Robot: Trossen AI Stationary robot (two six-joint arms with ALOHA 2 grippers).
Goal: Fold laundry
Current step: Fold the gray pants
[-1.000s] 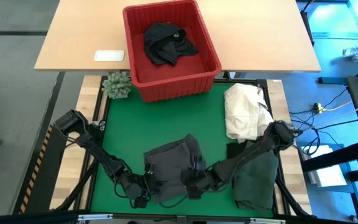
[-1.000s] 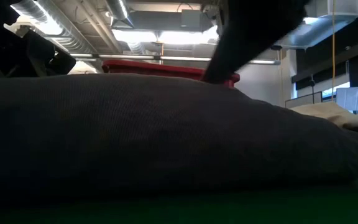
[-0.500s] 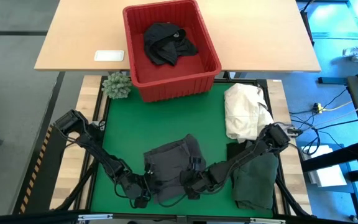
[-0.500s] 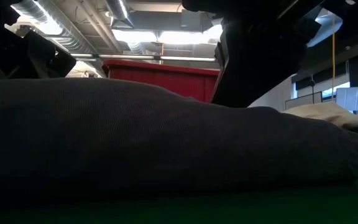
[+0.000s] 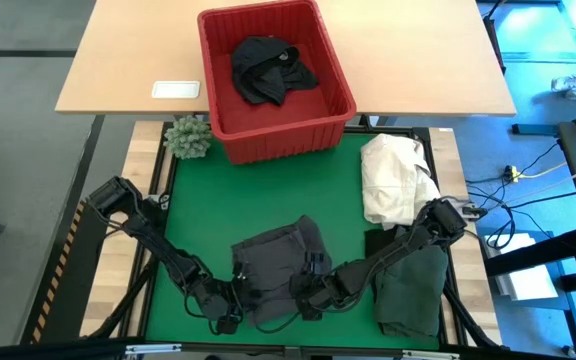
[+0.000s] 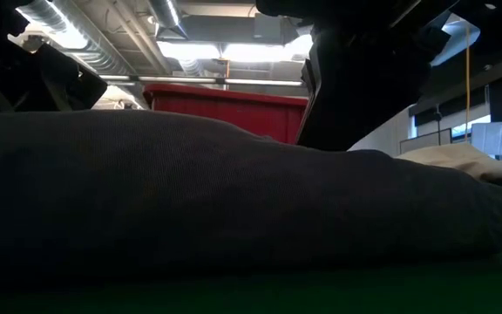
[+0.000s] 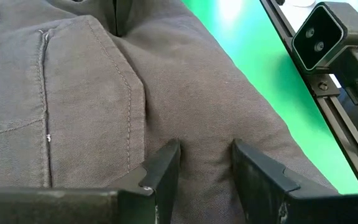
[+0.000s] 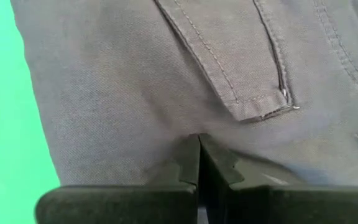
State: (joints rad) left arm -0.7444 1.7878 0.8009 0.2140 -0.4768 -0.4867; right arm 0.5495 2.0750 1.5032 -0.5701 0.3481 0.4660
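A dark grey garment [image 5: 273, 262] with seamed pockets lies spread on the green mat [image 5: 208, 215], near its front edge. It fills the low view as a broad hump [image 6: 234, 201]. My left gripper [image 5: 236, 300] is at its near left part, part open on the cloth [image 7: 205, 155]. My right gripper [image 5: 308, 296] is at its near right part with shut fingers [image 8: 199, 155]. A black garment [image 5: 268, 68] lies in the red basket [image 5: 223, 135]. A dark green garment [image 5: 413, 285] lies on the mat at the right. My left gripper rests its two parted fingers on the grey cloth [image 7: 205, 146], slanting down from the near left. The cloth puckers toward the fingers; the garment lies on the mat. My right gripper sets its shut fingertips [image 8: 197, 144] on the grey cloth just below a pocket flap [image 8: 253, 106], slanting down from the right. Whether a layer is caught between them, I cannot tell.
A cream-white cloth heap [image 5: 396, 180] lies at the mat's right edge, with a black piece [image 5: 380, 242] beside it. A small green plant [image 5: 188, 136] stands left of the basket. A white card [image 5: 175, 89] lies on the wooden table [image 5: 418, 60]. A camera [image 7: 325, 34] sits on the frame rail.
My right gripper has sunk a little onto the grey garment, staying shut. In the low view the cloth's hump has dropped on that side, and more of the red basket now shows behind it. My left gripper has kept still.
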